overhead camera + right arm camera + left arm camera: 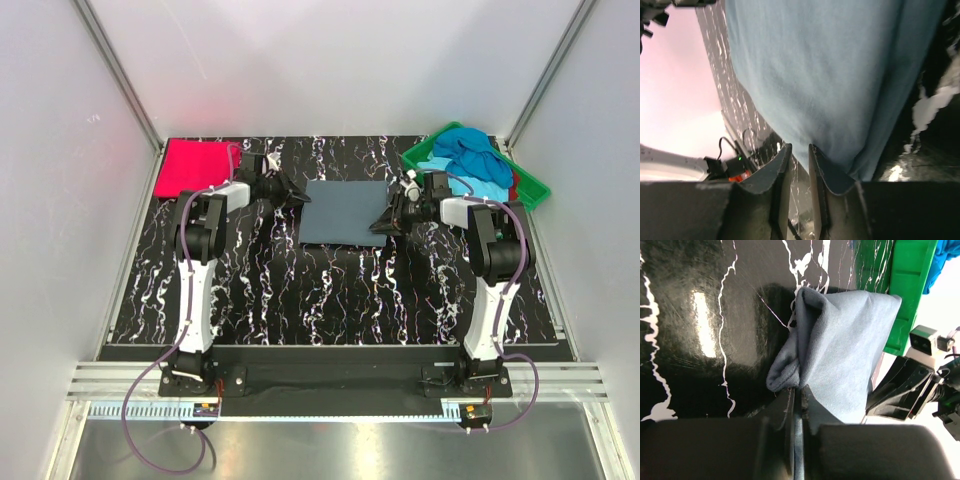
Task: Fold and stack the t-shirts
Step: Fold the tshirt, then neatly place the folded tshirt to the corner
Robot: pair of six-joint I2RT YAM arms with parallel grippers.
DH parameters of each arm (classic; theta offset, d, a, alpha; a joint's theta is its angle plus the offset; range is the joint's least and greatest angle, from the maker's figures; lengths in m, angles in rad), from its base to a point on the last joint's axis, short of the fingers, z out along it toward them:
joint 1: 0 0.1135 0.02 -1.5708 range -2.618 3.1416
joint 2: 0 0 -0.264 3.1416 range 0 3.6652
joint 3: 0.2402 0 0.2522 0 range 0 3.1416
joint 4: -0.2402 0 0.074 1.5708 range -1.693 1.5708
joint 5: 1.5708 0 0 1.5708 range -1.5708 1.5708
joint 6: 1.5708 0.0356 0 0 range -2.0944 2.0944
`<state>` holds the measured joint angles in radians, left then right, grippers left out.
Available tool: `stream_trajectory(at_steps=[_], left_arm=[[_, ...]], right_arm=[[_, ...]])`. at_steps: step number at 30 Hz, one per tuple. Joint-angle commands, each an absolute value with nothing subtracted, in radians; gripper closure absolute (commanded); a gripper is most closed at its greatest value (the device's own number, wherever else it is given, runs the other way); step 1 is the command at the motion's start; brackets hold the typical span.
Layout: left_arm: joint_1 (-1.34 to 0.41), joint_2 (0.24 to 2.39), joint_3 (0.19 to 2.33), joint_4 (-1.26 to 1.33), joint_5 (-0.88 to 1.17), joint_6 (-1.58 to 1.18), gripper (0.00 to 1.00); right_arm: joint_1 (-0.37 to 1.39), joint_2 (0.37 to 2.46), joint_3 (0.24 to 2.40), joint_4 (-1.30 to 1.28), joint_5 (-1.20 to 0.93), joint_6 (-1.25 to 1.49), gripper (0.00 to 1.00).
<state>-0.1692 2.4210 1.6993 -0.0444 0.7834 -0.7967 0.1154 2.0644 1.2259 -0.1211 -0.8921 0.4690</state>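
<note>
A slate grey-blue t-shirt lies folded into a rectangle at the table's middle. My left gripper is at its left edge, shut on a bunched fold of it, with cloth showing between the fingers. My right gripper is at its near right corner. Its fingers stand a narrow gap apart at the cloth's edge, with cloth and table showing between them. A red-pink t-shirt lies folded at the back left. The dark blue, turquoise and red t-shirts are heaped in the tray.
The green plastic tray stands at the back right corner and also shows in the left wrist view. White walls close in the black marbled table on three sides. Both arms reach in towards the middle.
</note>
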Motion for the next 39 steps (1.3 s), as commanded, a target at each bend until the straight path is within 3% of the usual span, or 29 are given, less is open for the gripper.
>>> stream_trajectory(at_steps=[1, 3, 4, 8, 19, 39], left_arm=[[-0.163, 2.393, 1.706, -0.087, 0.804, -0.750, 0.83], [-0.164, 2.388, 1.707, -0.090, 0.822, -0.730, 0.74], [-0.164, 2.381, 1.700, -0.092, 0.822, -0.720, 0.64], [-0.164, 2.307, 1.661, -0.152, 0.747, -0.644, 0.54], [-0.182, 2.181, 1.629, -0.265, 0.528, -0.508, 0.49], [-0.250, 2.376, 1.798, -0.310, 0.468, -0.489, 0.41]], right_arm=[[0.107, 2.051, 1.252, -0.107, -0.824, 0.462, 0.71], [0.107, 2.045, 1.266, -0.127, -0.830, 0.462, 0.69], [0.107, 2.013, 1.259, -0.132, -0.831, 0.468, 0.69], [0.109, 1.898, 1.241, -0.147, -0.819, 0.466, 0.61], [0.107, 1.724, 1.213, -0.187, -0.834, 0.482, 0.60], [0.109, 1.625, 1.207, -0.202, -0.810, 0.492, 0.60]])
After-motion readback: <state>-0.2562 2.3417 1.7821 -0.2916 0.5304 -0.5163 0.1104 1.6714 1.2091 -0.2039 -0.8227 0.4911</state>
